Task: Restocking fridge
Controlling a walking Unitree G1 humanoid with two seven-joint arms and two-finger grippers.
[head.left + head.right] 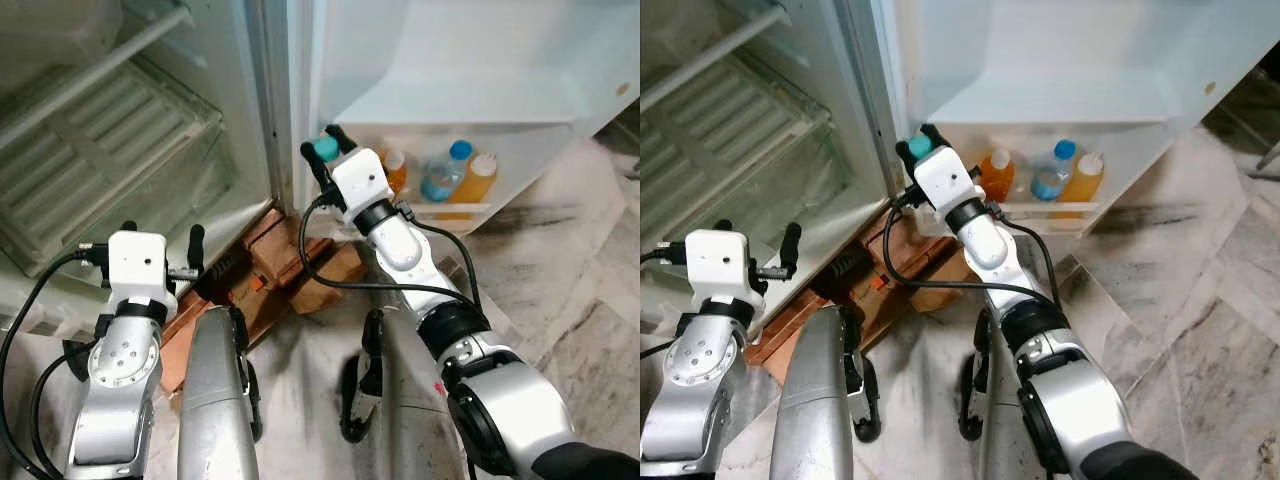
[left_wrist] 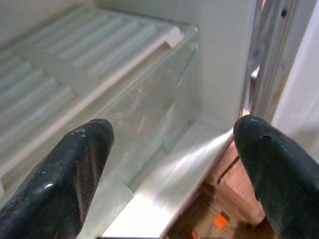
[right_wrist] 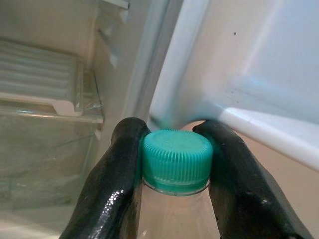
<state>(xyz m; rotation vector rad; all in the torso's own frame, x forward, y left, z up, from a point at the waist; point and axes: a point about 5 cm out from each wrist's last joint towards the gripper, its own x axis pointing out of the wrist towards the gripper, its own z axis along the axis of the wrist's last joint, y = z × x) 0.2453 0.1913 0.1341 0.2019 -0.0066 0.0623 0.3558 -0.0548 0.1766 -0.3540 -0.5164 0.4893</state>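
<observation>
Bottle (image 3: 172, 199) pinched at its ribbed green cap (image 3: 175, 160) by my right tool (image 1: 328, 150), left of door shelf (image 1: 470, 208). Smooth plastic, likely slippery; neck hold suits. Left tool (image 2: 169, 174) spread.

The floor (image 1: 560, 300) was pale marble with grey and brown veining, lit evenly by soft daylight. An open reddish-brown cardboard box lay on it beneath the open white appliance, with a small dark object and an orange mark in it. A dark streak stained the stone nearer the camera. At the far right edge a shadowed gap (image 1: 1260, 100) darkened the floor.
</observation>
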